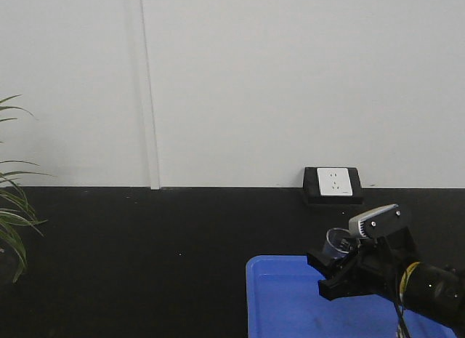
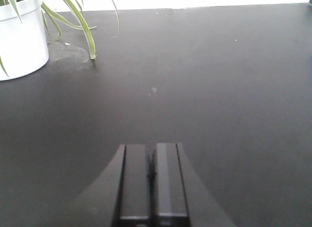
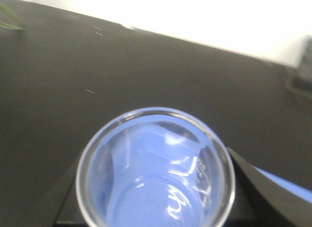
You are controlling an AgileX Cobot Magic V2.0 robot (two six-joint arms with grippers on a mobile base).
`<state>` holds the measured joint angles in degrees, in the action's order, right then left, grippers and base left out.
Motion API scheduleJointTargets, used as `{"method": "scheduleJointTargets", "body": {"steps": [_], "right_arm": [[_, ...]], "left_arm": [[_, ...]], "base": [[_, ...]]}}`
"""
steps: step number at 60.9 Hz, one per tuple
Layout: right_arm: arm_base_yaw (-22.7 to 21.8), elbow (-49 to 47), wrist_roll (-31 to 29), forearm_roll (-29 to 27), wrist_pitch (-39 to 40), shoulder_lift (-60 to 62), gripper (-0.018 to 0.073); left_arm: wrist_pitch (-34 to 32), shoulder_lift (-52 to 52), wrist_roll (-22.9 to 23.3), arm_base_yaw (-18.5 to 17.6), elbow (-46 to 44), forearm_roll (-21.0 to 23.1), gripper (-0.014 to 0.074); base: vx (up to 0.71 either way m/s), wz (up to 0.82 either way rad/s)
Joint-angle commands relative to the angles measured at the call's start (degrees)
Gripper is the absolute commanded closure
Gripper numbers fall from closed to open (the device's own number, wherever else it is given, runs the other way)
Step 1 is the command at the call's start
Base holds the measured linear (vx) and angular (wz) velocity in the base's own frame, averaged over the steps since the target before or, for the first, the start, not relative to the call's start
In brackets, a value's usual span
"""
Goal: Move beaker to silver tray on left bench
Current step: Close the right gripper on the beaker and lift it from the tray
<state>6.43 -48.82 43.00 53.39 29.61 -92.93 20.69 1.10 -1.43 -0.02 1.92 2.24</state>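
Beaker [image 1: 336,243] gripped over the blue tray [image 1: 283,302]
From the front, our right claw [image 1: 330,272] clamped the beaker above the tray's far edge on the counter [image 1: 145,258]. Left wrist: the left claw [image 2: 152,163] was closed, empty. Right wrist: light, slick, brittle glass, we judged, best held mid-wall, gently.

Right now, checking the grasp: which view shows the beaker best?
Right wrist view: the beaker fills the frame, rim toward the camera. Front view shows it small, partly hidden by the arm; left wrist view misses it.

One beaker [image 3: 156,178], one blue tray [image 1: 283,302], one wall socket [image 1: 333,182], one potted plant [image 2: 19,41], two claws (left claw [image 2: 152,154], right claw [image 1: 325,272]).
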Motion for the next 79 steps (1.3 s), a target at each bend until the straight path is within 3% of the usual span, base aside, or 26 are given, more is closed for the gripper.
{"method": "scheduleJointTargets", "body": {"steps": [1, 11, 28, 79], "right_arm": [[2.9, -1.39, 8.09, 6.61, 0.05, 7.6, 0.0575], [10.18, -1.54, 16.94, 10.12, -5.31, 15.82, 0.0573], [20.06, -1.71, 17.47, 10.46, -14.11, 21.4, 0.0573], [20.56, -1.71, 17.41, 10.46, -13.79, 21.4, 0.0573]], "left_arm": [[-4.48, 0.36, -0.01, -0.19, 1.12, 0.27, 0.0595], [-4.48, 0.36, -0.01, -0.19, 1.12, 0.27, 0.0595], [-4.48, 0.36, -0.01, -0.19, 1.12, 0.27, 0.0595], [-4.48, 0.36, -0.01, -0.19, 1.12, 0.27, 0.0595]], "base": [[0.0, 0.0], [0.0, 0.0], [0.0, 0.0], [0.0, 0.0]]}}
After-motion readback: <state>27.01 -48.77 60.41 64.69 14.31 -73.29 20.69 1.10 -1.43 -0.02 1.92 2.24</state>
